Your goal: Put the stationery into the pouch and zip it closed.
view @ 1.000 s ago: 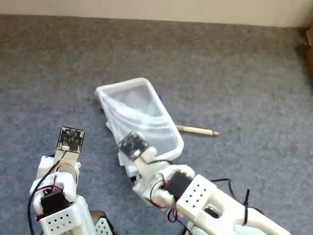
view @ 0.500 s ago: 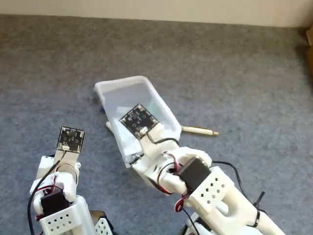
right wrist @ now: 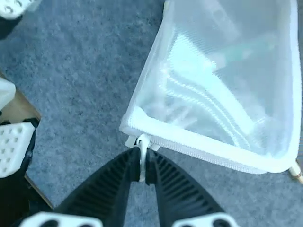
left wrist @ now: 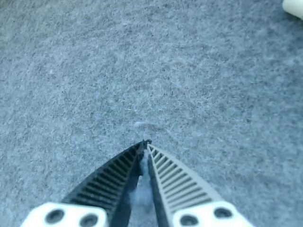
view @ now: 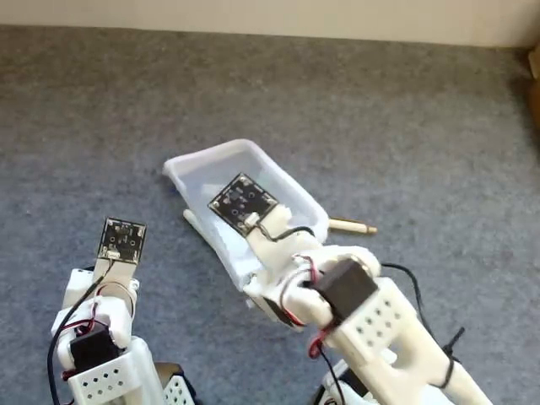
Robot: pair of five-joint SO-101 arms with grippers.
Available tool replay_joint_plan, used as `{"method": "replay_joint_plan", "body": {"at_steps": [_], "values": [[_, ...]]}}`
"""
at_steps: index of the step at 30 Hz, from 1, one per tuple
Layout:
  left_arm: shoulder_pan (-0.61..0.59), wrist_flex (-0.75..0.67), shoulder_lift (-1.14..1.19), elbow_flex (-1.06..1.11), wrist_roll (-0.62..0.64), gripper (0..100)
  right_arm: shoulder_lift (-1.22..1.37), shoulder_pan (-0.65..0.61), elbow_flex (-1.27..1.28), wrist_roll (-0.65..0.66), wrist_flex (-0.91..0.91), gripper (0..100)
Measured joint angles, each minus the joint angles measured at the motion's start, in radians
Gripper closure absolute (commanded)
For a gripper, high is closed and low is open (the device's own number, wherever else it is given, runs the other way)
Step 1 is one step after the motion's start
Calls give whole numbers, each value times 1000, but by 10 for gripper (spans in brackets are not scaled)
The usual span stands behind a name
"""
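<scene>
From above: a translucent white mesh pouch [view: 198, 167] lies under your right arm [view: 337, 295], a wooden pencil [view: 350, 225] beside it. Left wrist: left gripper [left wrist: 143, 146] pressed together, empty. Right wrist: right gripper [right wrist: 142, 165] pinches the pouch's white zipper tab [right wrist: 141, 143]; zipping now would likely shut the pencil out.

The pouch [right wrist: 227, 94] is translucent white mesh with a faint sheen (its zip edge looks like woven cloth), lying on matt, fuzzy grey felt [view: 380, 110], with a smooth pale wooden stick [view: 353, 225] beside the pouch and the ribbed matt plastic fingers [right wrist: 113, 182] of the right gripper [right wrist: 143, 155] at its corner.
</scene>
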Motion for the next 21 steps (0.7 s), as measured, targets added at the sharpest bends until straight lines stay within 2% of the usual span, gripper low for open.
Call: {"method": "replay_joint_plan", "body": {"at_steps": [4, 10, 21], "values": [[0, 0, 0, 0, 0, 993, 153, 0, -80, 6, 64, 994], [0, 0, 0, 0, 0, 993, 328, 0, -193, 8, 64, 994], [0, 0, 0, 0, 0, 993, 562, 0, -226, 8, -247, 987]]}}
